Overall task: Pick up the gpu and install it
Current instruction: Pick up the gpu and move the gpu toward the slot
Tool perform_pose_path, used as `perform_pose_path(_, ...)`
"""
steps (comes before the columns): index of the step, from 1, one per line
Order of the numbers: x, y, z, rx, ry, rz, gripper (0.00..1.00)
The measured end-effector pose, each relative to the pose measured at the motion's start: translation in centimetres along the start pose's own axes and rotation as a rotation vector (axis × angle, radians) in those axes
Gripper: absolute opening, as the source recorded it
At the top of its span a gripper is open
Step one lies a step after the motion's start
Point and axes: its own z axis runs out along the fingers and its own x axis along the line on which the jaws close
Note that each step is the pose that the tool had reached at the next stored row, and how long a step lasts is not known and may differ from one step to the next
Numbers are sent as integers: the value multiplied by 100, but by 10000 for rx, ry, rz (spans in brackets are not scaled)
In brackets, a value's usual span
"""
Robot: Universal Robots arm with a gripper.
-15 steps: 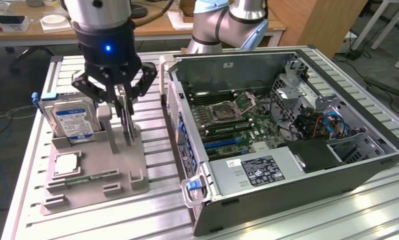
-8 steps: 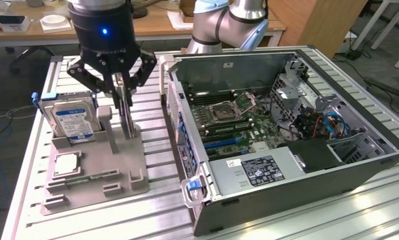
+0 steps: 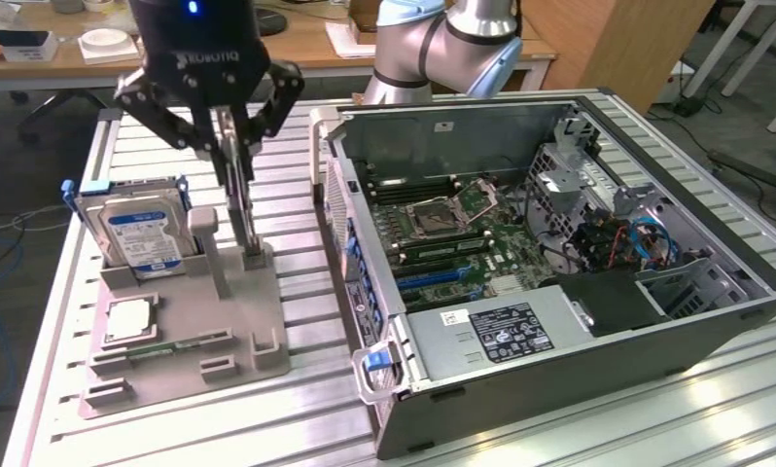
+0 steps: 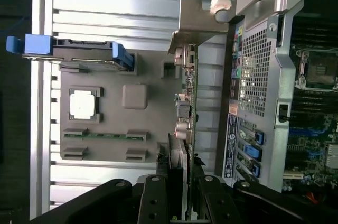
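**Gripper** (image 3: 236, 156): two-fingered, black linkage type, pointed straight down over the grey holder tray (image 3: 232, 336). The fingers are drawn in from both sides and pinched on the flat faces of the gpu (image 3: 243, 209).

**Gpu:** stood on edge in the tray, seen edge-on as a thin upright strip. Its lower end is at the tray's slot block; whether it has been raised clear of the slot cannot be told. In the wrist view the gpu (image 4: 186, 108) is held between the fingertips of the gripper (image 4: 179, 182), with its silver bracket at the far end.

**Step in hand:** pick-up, judged to be at the grasp stage. Installation is not yet done; the blue expansion slots (image 3: 427, 277) in the open computer case (image 3: 557, 365) are seen unfilled.

**Requirement, as judged:** a square, firm hold is called for, since the card is thin and tall. Any lift would need to be kept in line with the slot. The case wall just beside the tray would have to be cleared.

**Arm** (image 3: 446, 49): grey joints are seen behind the case. The wrist is reached across to the exterior view's left, tool axis vertical.

**Neighbours on tray:** hard drive (image 3: 135, 229) upright, near the gpu but apart from it; CPU chip (image 3: 128, 319) laid flat.
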Motion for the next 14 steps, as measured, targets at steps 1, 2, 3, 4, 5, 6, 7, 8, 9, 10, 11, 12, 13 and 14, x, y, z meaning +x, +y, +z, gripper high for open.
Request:
perform_pose_path(1, -2, 0, -45, 1, 1, 0, 27)
perform_pose_path(2, -3, 0, -91, 1, 2, 0, 27)
perform_pose_path(3, -5, 0, -135, 0, 1, 0, 27)
perform_pose_path(4, -6, 0, -163, 1, 2, 0, 27)
perform_pose_path(5, -5, -1, -162, -2, -9, -1, 27)
perform_pose_path(6, -5, -1, -162, -2, -9, -2, 27)
perform_pose_path(7, -5, -1, -162, -1, -9, -1, 27)
perform_pose_path(8, -4, 1, -163, 0, -8, 2, 27)
perform_pose_path(9, -5, 1, -163, 0, -8, 14, 27)
perform_pose_path(10, -16, 1, -164, 0, -7, 41, 27)
perform_pose_path(11, -34, 0, -163, 0, -7, 53, 27)
perform_pose_path(12, -61, -1, -162, 0, -8, 59, 27)
perform_pose_path(13, -89, -2, -160, -1, -9, 62, 27)
perform_pose_path(14, -117, -4, -159, -1, -9, 64, 27)
